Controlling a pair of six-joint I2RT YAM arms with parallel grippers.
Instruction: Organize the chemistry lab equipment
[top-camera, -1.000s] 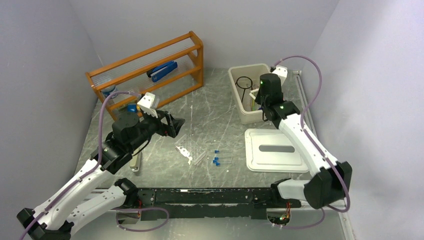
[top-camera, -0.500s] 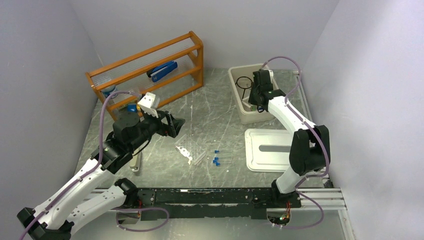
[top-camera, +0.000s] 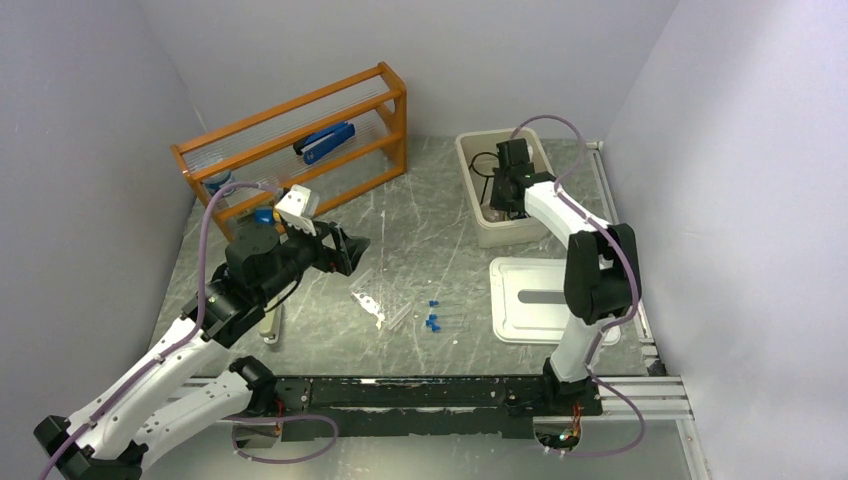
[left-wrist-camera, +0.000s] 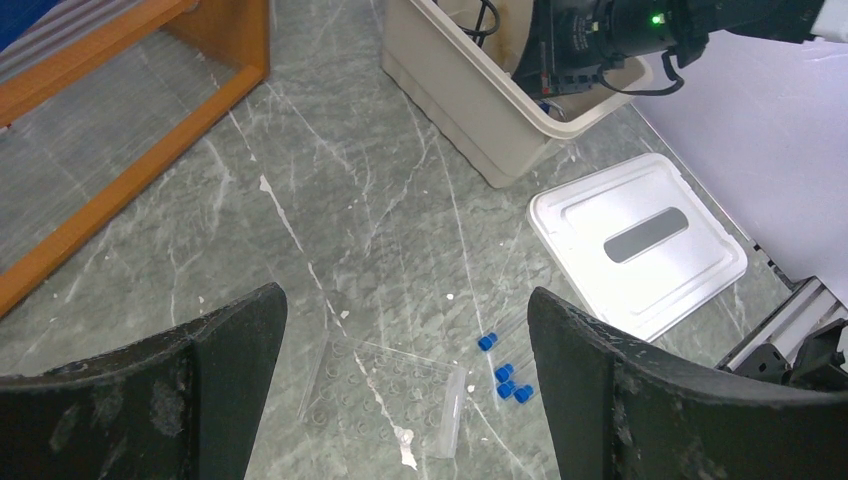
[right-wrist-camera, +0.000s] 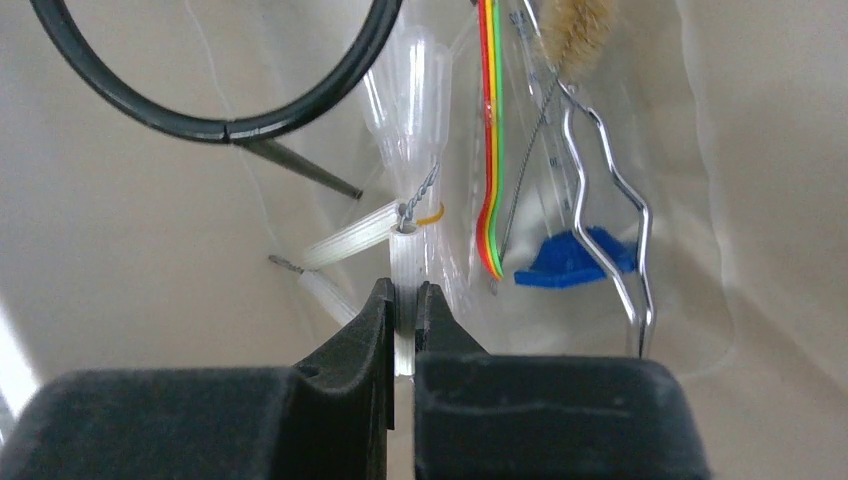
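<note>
Found right gripper (right-wrist-camera: 403, 300) deep inside the beige bin (top-camera: 503, 236), jaws pinched nearly together on one white ribbed arm of the white triangle (right-wrist-camera: 405, 262), with twisted wire showing at the corner above the grip. Saw the black wire ring stand (right-wrist-camera: 200, 115) lying just beyond it in the same bin, beside a red-yellow-green strip (right-wrist-camera: 489, 150), a bent metal wire holder (right-wrist-camera: 610, 190), a blue piece (right-wrist-camera: 575, 258) and a bristle brush (right-wrist-camera: 578, 20). Found left gripper (left-wrist-camera: 405, 300) spread wide and holding nothing, hanging above the grey table (left-wrist-camera: 330, 180) near the wooden rack (top-camera: 397, 125). Spotted the clear plastic tube rack (left-wrist-camera: 385, 385) lying flat on the table below that open gripper, with clear blue-capped tubes (left-wrist-camera: 505, 372) loose just beside it. Made out four blue caps among those tubes, all well apart from the bin. Noted white lid (top-camera: 550, 300) flat on the table, near the bin, and blue stapler (top-camera: 325, 142) on the wooden rack's shelf.
</note>
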